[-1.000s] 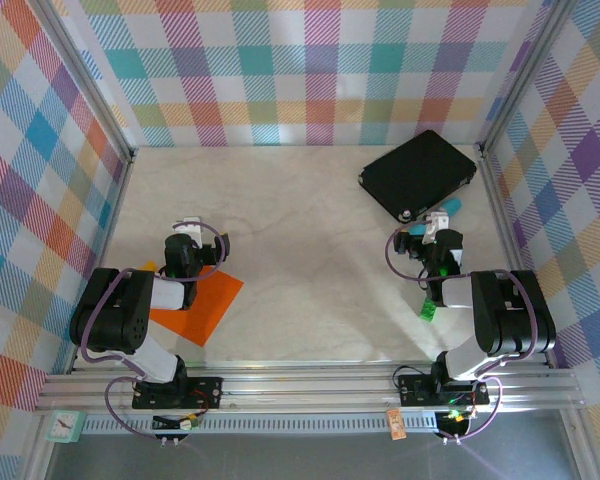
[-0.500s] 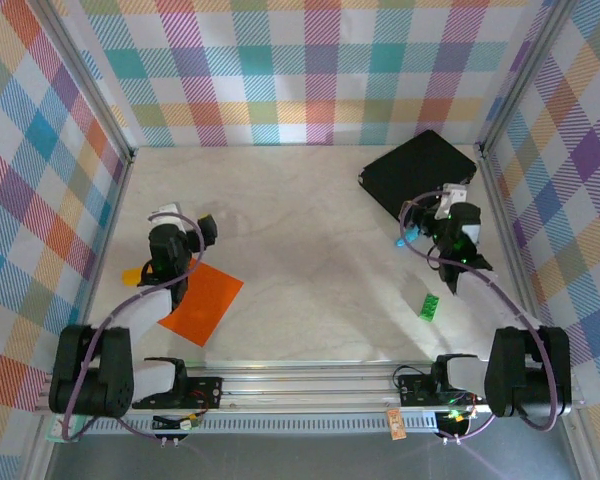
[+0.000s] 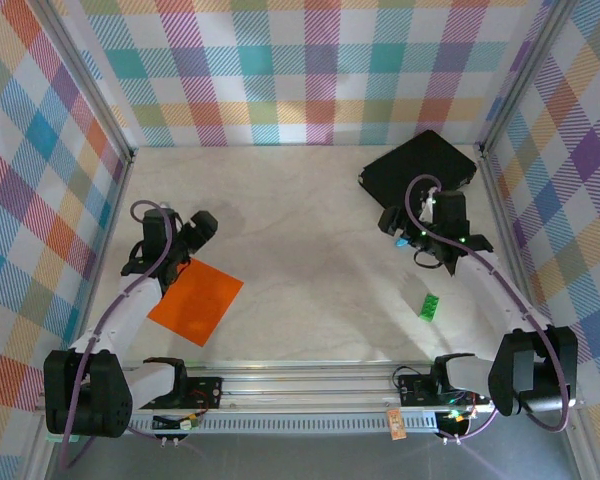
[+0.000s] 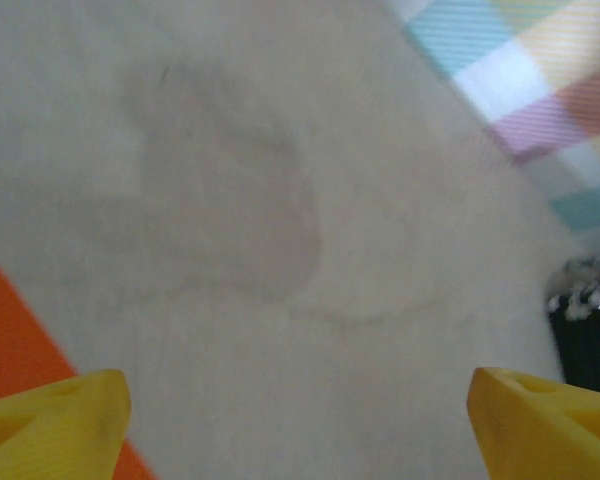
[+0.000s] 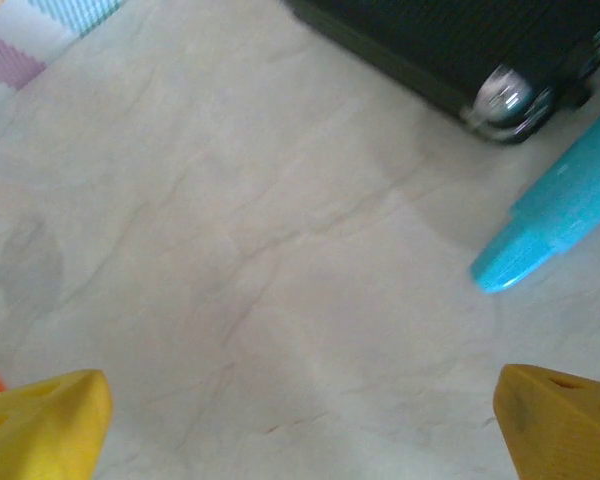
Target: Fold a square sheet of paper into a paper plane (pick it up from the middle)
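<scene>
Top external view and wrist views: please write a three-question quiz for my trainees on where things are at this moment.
1. True or false: the square sheet of paper lies flat and unfolded on the table.
2. Where is the green block? A) on the sheet; B) on bare table, nearer the arm bases than the black pad is; C) on top of that pad.
3. Fill in: the left end effector and the right end effector each have their jaws ___, with nothing between them.

Key: 1 true; 2 B; 3 open.
</scene>
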You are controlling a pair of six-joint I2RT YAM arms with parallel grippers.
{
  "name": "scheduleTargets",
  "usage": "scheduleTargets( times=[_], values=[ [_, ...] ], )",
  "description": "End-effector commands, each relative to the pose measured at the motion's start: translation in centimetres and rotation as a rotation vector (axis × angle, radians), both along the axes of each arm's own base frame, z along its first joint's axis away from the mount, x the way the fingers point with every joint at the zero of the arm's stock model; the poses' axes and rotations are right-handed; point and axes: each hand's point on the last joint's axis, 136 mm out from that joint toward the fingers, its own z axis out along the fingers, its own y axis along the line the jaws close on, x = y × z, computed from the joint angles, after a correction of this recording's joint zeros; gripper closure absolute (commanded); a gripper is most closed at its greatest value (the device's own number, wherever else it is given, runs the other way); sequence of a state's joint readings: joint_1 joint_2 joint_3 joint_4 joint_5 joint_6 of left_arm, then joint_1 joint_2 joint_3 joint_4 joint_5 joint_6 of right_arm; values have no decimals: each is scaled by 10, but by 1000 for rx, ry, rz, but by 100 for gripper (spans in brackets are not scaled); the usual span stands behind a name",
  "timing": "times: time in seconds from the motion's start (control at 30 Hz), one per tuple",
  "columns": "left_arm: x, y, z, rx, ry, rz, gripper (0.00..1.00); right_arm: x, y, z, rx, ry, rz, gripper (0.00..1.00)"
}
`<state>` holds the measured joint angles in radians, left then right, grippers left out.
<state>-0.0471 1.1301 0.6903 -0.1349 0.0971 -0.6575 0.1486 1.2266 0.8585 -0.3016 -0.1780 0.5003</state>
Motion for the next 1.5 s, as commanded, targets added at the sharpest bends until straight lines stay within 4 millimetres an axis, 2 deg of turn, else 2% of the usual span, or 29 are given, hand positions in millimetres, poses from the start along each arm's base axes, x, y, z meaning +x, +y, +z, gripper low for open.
scheduleTargets(
  times=[0.0, 0.1, 0.17, 0.2, 0.4, 0.7, 0.8, 0.9, 1.03, 1.23, 1.33, 1.4, 1.47],
  values=[
    [-39, -5, -48, -98, 203, 28, 20, -8, 22, 7, 96, 36, 35, 7],
    [-60, 6, -75, -56, 302, 83, 34, -6, 33, 4, 110, 54, 46, 18],
    [-65, 11, -85, -38, 331, 106, 47, -5, 40, 0, 107, 75, 53, 23],
    [-66, 12, -88, -33, 338, 110, 49, -4, 42, -2, 106, 84, 53, 23],
    [-65, 17, -112, -2, 405, 131, 54, 0, 61, -13, 97, 143, 86, 24],
    [-50, -7, -136, -64, 414, 46, 59, 5, 78, -25, 90, 186, 115, 22],
    [-49, -28, -142, -62, 422, -20, 59, 8, 81, -30, 87, 205, 109, 22],
    [-50, -59, -148, -51, 426, -106, 59, 11, 82, -34, 84, 222, 100, 22],
    [-50, -123, -155, -64, 438, -283, 59, 13, 81, -40, 80, 243, 77, 21],
    [-64, -224, -162, -50, 451, -592, 62, 12, 75, -50, 43, 271, 50, 21],
    [-60, -258, -142, -121, 408, -697, 63, 7, 83, -54, 52, 306, 119, 17],
    [-50, -264, -120, -139, 360, -705, 62, 4, 88, -57, 54, 333, 151, 15],
    [-36, -258, -97, -134, 316, -676, 59, 1, 94, -60, 58, 356, 186, 14]
  ],
)
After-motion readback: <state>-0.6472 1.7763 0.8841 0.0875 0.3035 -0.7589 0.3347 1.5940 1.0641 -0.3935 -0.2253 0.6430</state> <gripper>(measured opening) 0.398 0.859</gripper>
